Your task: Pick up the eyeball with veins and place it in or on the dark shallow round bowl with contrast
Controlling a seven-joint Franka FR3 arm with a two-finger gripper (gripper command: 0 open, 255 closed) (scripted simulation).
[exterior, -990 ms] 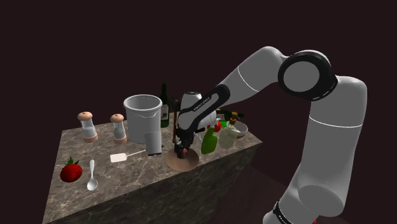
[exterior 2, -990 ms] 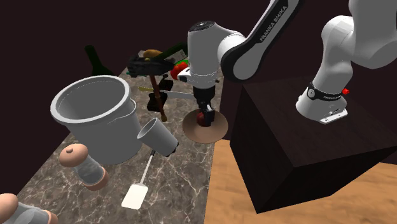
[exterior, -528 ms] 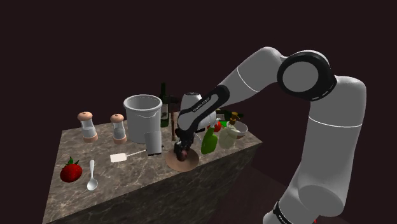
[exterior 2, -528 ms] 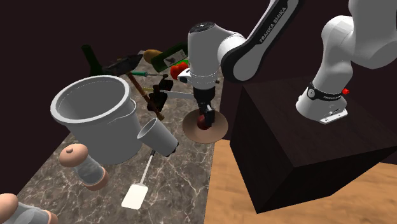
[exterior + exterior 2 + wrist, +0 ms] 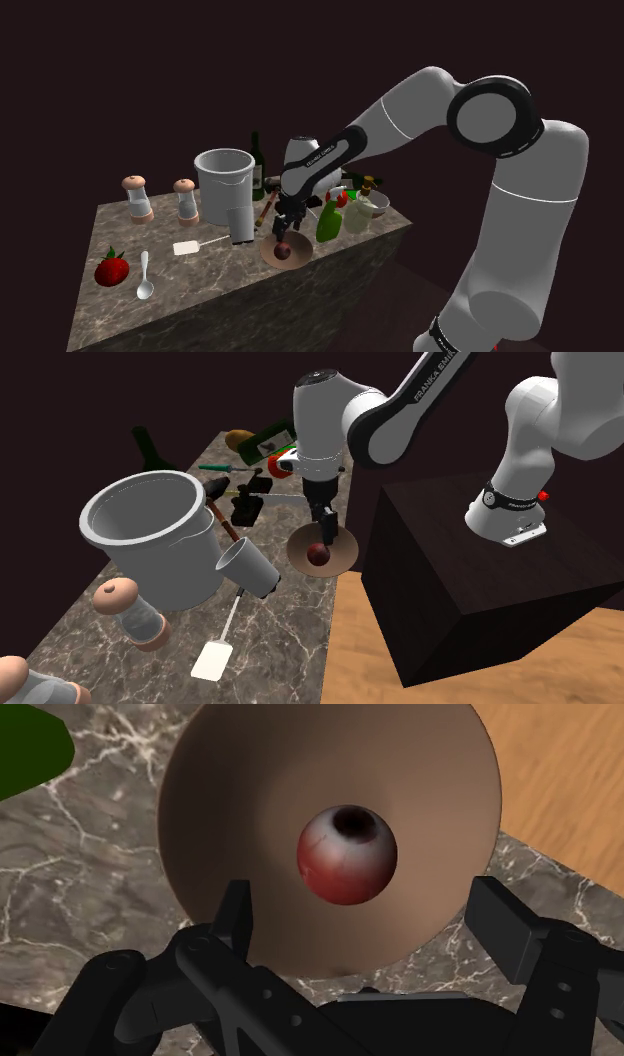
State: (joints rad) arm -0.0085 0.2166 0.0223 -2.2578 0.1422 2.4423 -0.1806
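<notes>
Gripper (image 5: 366, 899) fingers spread apart above the eyeball (image 5: 347, 854), sitting in the brown bowl (image 5: 230, 824) at the marble counter (image 5: 200, 270) edge, wooden floor (image 5: 420, 652) below.

surface (image 5: 200, 290): dark stone look, marble type, pale veining, low sheen.
bowl (image 5: 250, 824): plain brown, smooth, matt, no pattern visible.
eyeball (image 5: 347, 854): smooth, slightly glossy, red veined shading round a dark pupil.
pincer (image 5: 366, 904): black, matt, hard-plastic look, faint highlights on edges.
arm (image 5: 400, 115): white shells, smooth, satin; joints dark.
floor (image 5: 560, 774): wood grain, orange-tan, matt.
stand (image 5: 450, 552): flat dark, matt, no texture.
bucket (image 5: 223, 180): pale grey, smooth, material can't tell.
strawberry (image 5: 111, 268): red, glossy highlights.
green bottle (image 5: 328, 222): smooth, shiny.
shakers (image 5: 139, 198): clear glass-like bodies, tan wood-look tops.
</notes>
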